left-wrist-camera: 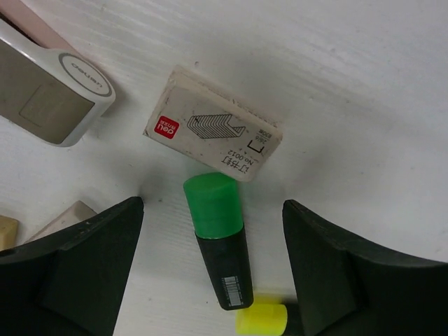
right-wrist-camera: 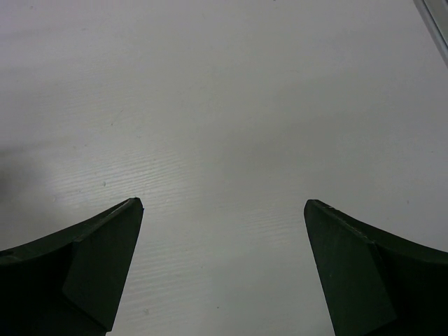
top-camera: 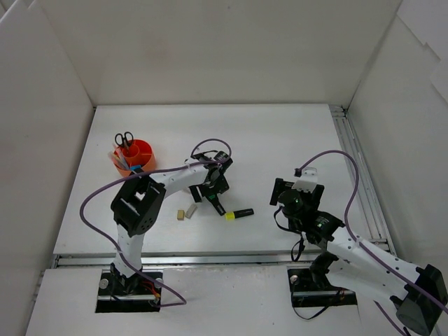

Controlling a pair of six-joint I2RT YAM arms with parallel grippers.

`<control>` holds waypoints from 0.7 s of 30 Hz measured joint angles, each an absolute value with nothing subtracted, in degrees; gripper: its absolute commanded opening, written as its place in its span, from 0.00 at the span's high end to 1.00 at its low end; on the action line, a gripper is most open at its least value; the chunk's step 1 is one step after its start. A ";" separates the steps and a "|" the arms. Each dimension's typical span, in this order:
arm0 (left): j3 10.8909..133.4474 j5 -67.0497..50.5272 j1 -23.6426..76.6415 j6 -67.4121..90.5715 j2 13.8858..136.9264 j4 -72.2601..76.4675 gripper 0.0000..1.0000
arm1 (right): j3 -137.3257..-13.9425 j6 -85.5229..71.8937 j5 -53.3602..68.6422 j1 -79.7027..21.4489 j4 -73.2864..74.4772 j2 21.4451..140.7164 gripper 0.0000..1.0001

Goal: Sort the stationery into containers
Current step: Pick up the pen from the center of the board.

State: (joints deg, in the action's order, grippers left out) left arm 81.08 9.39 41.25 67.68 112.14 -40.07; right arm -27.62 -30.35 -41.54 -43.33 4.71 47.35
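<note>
Between fingers [left-wrist-camera: 84, 259] of left claw [left-wrist-camera: 212, 204], spread wide, lies green highlighter [left-wrist-camera: 218, 241], untouched; staple box [left-wrist-camera: 213, 126] just ahead, yellow highlighter [left-wrist-camera: 262, 318] just behind. Best drop straight, pinch the black barrel, miss both neighbours. Idle right claw [right-wrist-camera: 222, 210] released over table [right-wrist-camera: 224, 105]; holder [top-camera: 134, 155] well off to left claw's left.

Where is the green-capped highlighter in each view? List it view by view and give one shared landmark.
Top external: green-capped highlighter just below centre, at the left arm's tip.
Left wrist: lower centre, between the open left gripper fingers, cap towards the staple box.
Right wrist: not in it.
Shared landmark: yellow-capped highlighter, at its tail end.
</note>
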 measured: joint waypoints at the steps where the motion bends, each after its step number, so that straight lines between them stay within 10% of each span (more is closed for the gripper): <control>1: 81.78 10.04 41.41 68.36 112.95 -40.99 0.31 | -27.62 -30.46 -41.52 -43.18 4.80 47.20 0.02; 11: 82.70 13.72 42.06 74.24 114.21 -44.86 0.80 | -26.65 -32.05 -41.47 -42.72 5.23 44.56 0.02; 21: 82.61 20.75 42.68 73.78 111.50 -47.88 1.00 | -26.65 -32.60 -41.47 -42.72 5.41 44.56 0.02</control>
State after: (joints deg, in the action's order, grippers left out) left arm 82.61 20.75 42.68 73.78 111.50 -47.88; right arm -26.65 -32.60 -41.47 -42.72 5.41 44.56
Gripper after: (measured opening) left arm 0.263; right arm 0.979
